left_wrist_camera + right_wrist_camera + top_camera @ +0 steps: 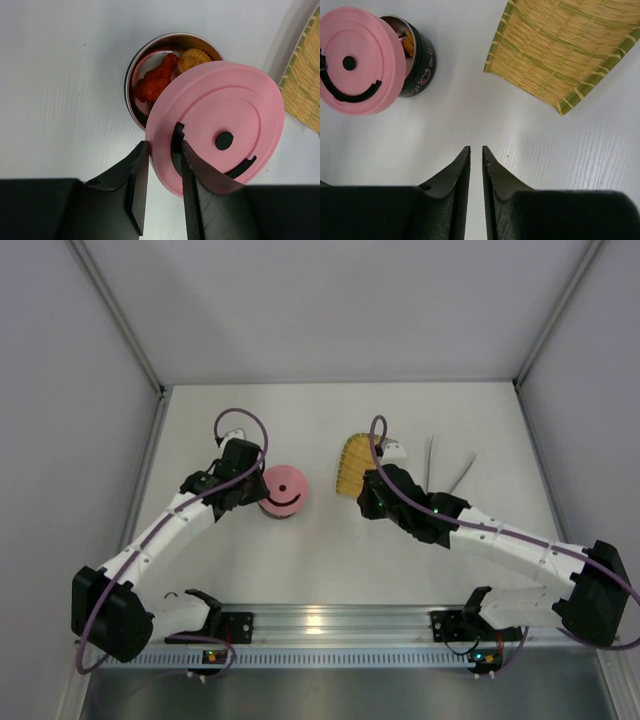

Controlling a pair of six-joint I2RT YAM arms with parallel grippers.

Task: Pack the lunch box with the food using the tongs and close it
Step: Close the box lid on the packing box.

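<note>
The steel lunch box (131,85) stands on the table with its round pink lid (220,125) held tilted over its mouth, covering the right part. My left gripper (165,145) is shut on the lid's near rim, one finger above and one below. Inside, food shows: a dark red piece (157,77) and an orange piece (194,59). From above, the lid (283,490) hides the box. My right gripper (476,148) is shut on nothing, well above bare table between the box (420,60) and the tray. The tongs (430,460) lie right of the tray.
A yellow woven tray (352,465) lies at the back centre, partly under my right wrist; it appears with no food in the right wrist view (560,45). Grey walls close in the table on three sides. A metal rail runs along the near edge.
</note>
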